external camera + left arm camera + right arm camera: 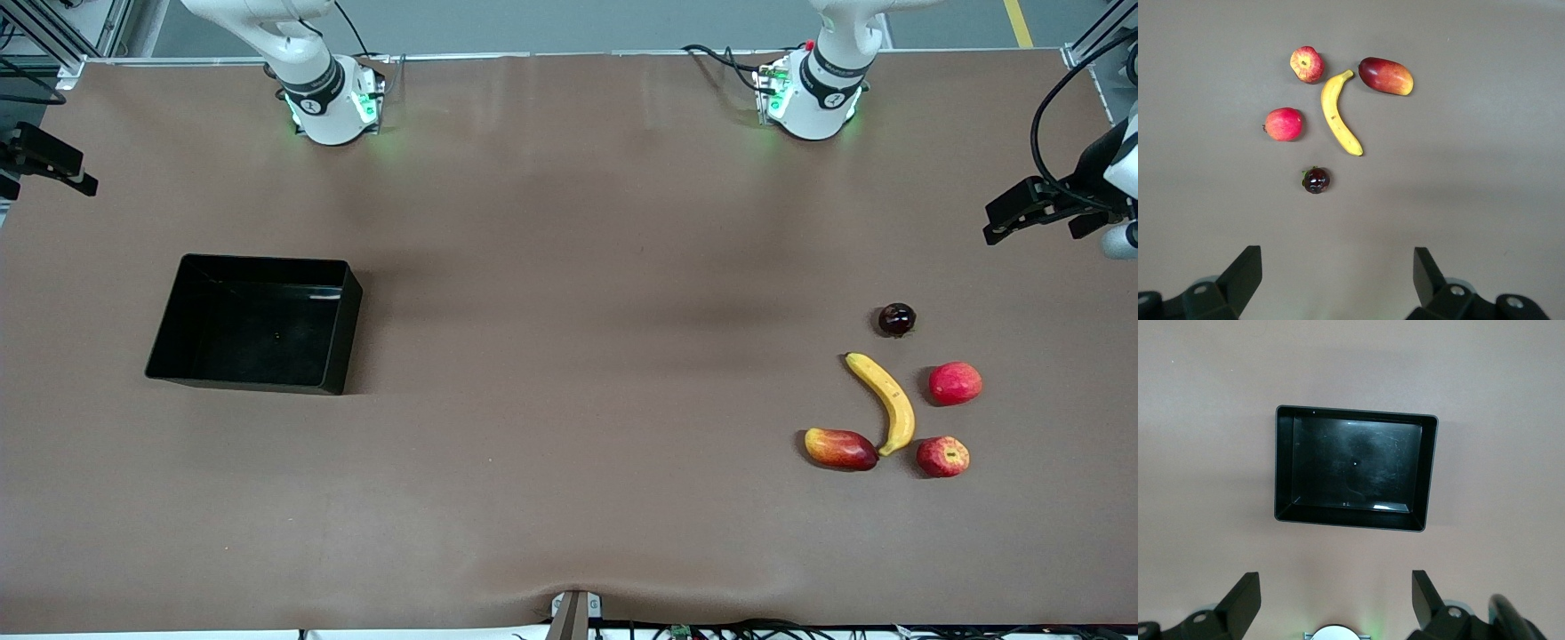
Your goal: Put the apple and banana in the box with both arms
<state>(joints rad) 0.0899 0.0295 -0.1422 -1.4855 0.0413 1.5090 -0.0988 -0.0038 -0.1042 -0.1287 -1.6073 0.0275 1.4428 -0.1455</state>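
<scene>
Nothing picked up yet: the box (256, 324) sits empty toward my right arm's end of the tabletop (569, 400), and my right gripper (1336, 603) hangs over it with jaws wide and nothing in them. At the other end my left gripper (1337, 280) is spread wide and empty too, over the fruit — the banana (885, 401) lies in the middle of the bunch, the apple (942, 456) just beside its nearer tip. Next I'd guess the left arm has to drop onto one of those two, steering clear of the pinkish fruit (955, 383) and the mango-looking one (840, 448).
</scene>
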